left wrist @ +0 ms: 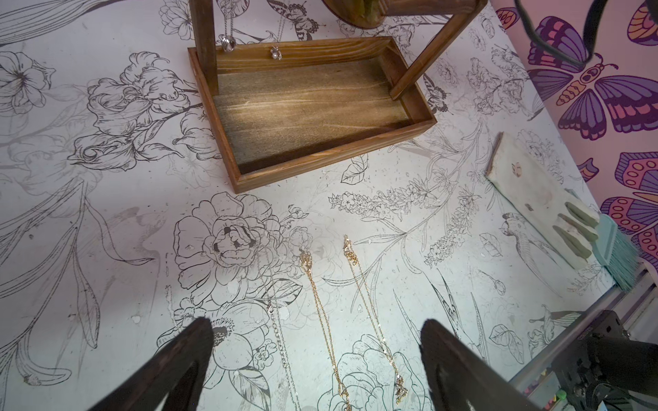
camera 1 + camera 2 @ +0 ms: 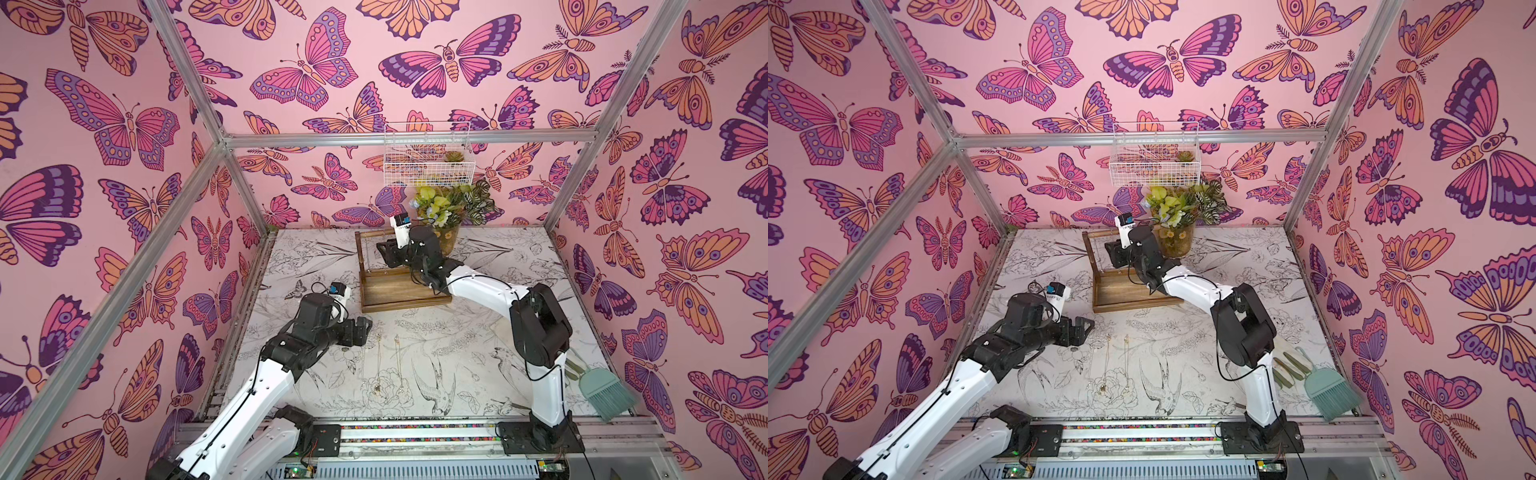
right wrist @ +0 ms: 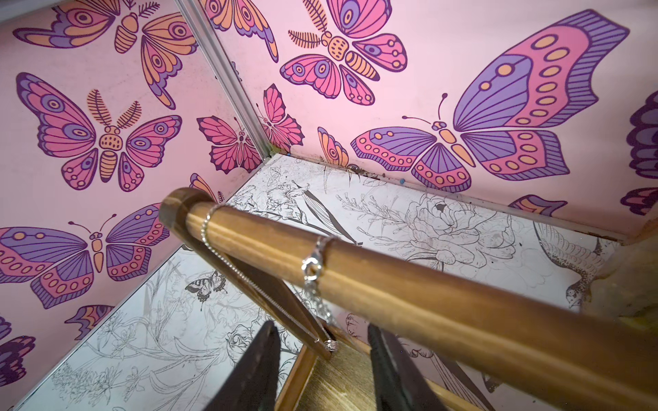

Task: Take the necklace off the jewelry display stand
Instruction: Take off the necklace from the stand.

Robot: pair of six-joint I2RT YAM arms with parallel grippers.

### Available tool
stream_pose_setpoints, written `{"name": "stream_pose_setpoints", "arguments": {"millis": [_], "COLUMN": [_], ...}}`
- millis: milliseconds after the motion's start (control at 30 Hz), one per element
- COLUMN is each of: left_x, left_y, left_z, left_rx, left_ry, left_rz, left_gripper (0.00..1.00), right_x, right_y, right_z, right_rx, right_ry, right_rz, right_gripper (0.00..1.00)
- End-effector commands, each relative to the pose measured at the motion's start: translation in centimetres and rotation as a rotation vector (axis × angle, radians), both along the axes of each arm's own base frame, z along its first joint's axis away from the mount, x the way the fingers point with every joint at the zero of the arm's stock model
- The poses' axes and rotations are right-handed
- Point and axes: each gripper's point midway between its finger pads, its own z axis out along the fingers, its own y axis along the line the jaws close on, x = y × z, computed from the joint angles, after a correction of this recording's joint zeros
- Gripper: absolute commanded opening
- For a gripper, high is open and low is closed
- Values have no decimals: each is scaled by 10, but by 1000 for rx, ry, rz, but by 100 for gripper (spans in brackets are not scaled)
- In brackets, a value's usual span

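A silver necklace (image 3: 313, 265) hangs straight down from the crosswise top bar (image 3: 427, 284) of the jewelry display stand (image 2: 399, 291), at the rear of the floral-print table (image 2: 457, 345). The jaws of the right gripper (image 3: 322, 325) flank the chain (a gap on each side). The jaws of the left gripper (image 1: 315, 322) are spread wide. Butterfly walls (image 2: 124, 124) surround the table.

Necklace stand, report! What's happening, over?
Left gripper open above gold necklaces on table. Right gripper open, flanking silver necklace draped over jewelry display stand bar. Second silver chain alongside.
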Motion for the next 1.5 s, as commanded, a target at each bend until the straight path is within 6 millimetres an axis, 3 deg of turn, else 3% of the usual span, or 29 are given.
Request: {"name": "stream_pose_setpoints", "arguments": {"millis": [0, 300, 667, 1067, 1467], "left_x": [-6, -8, -10, -9, -10], "left_y": [3, 7, 9, 9, 7], "left_z": [-4, -7, -11, -11, -13], "left_rx": [12, 15, 15, 16, 12], "left_ry": [1, 6, 17, 17, 23], "left_rz": [-13, -3, 1, 1, -5], "left_gripper": [93, 93, 93, 93, 94], "right_x": [7, 10, 12, 5, 2], "right_y": [4, 7, 8, 1, -18], "right_z": [12, 10, 14, 23, 30], "right_rx": [18, 31, 39, 30, -3], "right_ry": [-39, -42, -48, -63, -71], "right_rz": [-37, -37, -38, -46, -73], "right_gripper": [42, 37, 15, 3, 0]}}
